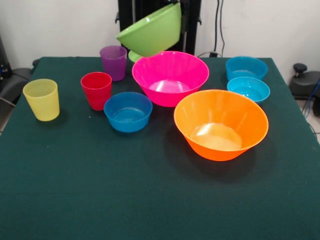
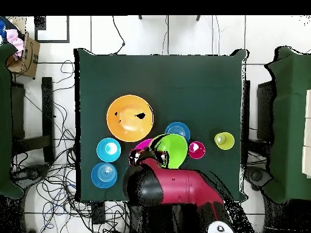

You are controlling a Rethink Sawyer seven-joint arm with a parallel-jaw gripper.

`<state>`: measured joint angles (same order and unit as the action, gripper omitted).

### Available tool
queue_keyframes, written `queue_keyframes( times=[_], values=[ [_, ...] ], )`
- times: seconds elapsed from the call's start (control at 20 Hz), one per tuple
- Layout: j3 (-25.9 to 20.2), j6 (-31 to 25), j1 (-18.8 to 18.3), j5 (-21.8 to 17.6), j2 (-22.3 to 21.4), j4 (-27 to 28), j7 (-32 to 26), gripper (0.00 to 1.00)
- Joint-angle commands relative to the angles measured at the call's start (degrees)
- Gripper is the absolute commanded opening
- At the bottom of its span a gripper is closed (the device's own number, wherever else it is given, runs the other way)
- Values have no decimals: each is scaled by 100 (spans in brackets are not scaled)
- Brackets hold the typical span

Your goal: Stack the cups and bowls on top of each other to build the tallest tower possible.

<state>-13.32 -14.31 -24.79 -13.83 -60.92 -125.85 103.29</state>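
My gripper [image 1: 181, 9] is shut on the rim of the medium green bowl [image 1: 150, 31] and holds it tilted in the air above the far rim of the pink bowl [image 1: 170, 77]. In the overhead view the gripper [image 2: 157, 156] and green bowl [image 2: 171, 150] cover most of the pink bowl [image 2: 143, 144]. A small green bowl [image 1: 134, 56] peeks out behind the pink one. The orange bowl [image 1: 220, 124] stands upright in front. The purple cup [image 1: 114, 62], red cup [image 1: 96, 90] and yellow cup [image 1: 42, 99] stand apart at the left. No tower stands.
One blue bowl [image 1: 128, 111] sits by the red cup. Two more blue bowls [image 1: 246, 67] [image 1: 248, 89] sit at the right, behind the orange bowl. The green table cloth [image 1: 150, 200] spreads in front. Cables lie on the floor around the table [image 2: 48, 182].
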Motion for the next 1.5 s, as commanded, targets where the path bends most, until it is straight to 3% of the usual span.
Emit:
queue_keyframes(
  times=[0.05,0.65,1.1,1.5],
  values=[
    [478,682,65,-149,1283,696,861,0],
    [200,-196,-381,-189,907,1119,187,0],
    [497,415,-14,-292,1410,1325,565,0],
    [694,847,99,-365,1855,1512,606,0]
  ],
)
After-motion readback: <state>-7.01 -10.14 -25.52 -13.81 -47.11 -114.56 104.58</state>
